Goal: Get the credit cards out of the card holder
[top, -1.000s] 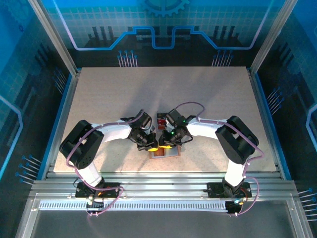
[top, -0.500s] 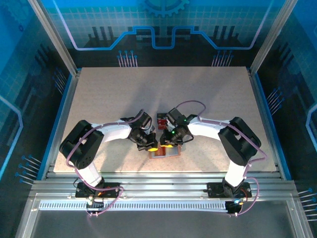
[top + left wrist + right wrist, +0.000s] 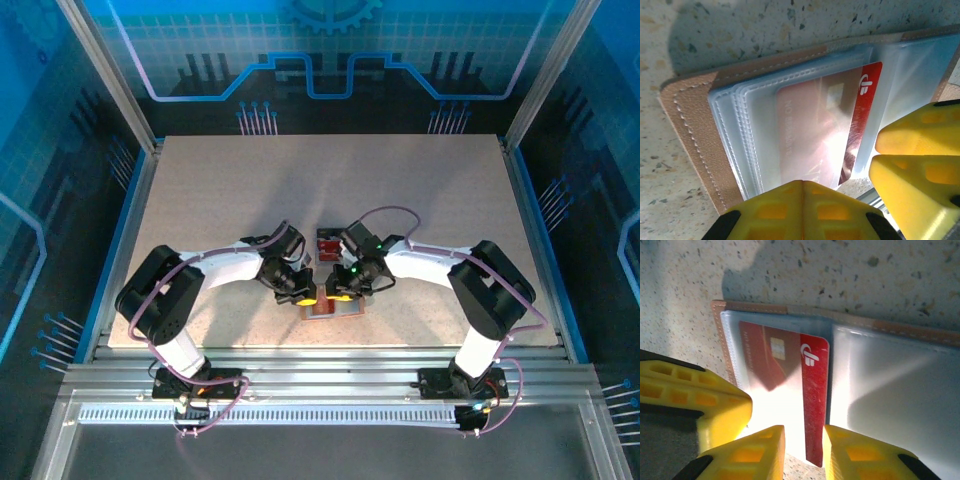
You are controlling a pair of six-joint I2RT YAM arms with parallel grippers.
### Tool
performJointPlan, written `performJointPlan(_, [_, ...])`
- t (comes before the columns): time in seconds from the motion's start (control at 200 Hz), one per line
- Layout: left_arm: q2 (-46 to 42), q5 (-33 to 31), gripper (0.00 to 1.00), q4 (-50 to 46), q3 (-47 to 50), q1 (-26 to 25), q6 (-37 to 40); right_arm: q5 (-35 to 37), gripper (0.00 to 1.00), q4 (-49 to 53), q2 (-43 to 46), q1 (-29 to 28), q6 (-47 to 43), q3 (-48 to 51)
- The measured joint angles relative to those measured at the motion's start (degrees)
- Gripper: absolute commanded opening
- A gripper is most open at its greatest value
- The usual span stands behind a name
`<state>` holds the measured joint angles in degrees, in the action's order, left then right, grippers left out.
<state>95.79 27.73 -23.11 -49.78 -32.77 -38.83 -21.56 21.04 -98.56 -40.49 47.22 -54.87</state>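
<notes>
lower centre of the left wrist frame: the left gripper (image 3: pixel 802 192), yellow fingers pressed together with nothing between them, sits over the near edge of the open tan-brown stitched leather card holder (image 3: pixel 687 130). it seems to be pinning the holder to the pale speckled table (image 3: pixel 740 30), though actual contact cannot be made out.

mid-frame, a red plastic credit card with a white logo (image 3: pixel 815 125) lies flat inside the top clear plastic sleeve (image 3: pixel 750 135). its right-hand strip is bared and pokes out toward the holder's fold at frame right, and that bared edge runs top to bottom.

bottom centre of the right wrist frame: the right gripper (image 3: pixel 803 440) has its jaws narrowly parted, with the lower end of the bared red strip lying between them. whether the pads bite on it cannot be told.

the card lies directly up-frame of the right gripper, which makes that arm the nearer one for the pull. the draw looks to run rightward, out of the sleeve mouth and across the fold.

in the overhead frame, a small red and dark flat piece (image 3: pixel 327 243) lies on the table just above both grippers. it is possibly a card already out.
</notes>
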Motion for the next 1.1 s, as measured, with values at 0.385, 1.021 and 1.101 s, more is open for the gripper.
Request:
performJointPlan(0.385, [0.5,-1.1,0.06,-0.7,0.0,0.0,0.4,-3.7,0.26,-5.7,0.0,0.0,1.9,2.0])
performJointPlan(1.021, [0.5,-1.2,0.06,-1.1,0.0,0.0,0.4,-4.2,0.26,-6.9,-2.0,0.0,2.5,2.4])
performJointPlan(1.101, [0.5,-1.2,0.06,-1.1,0.0,0.0,0.4,-3.7,0.26,-6.1,-2.0,0.0,2.1,1.9])
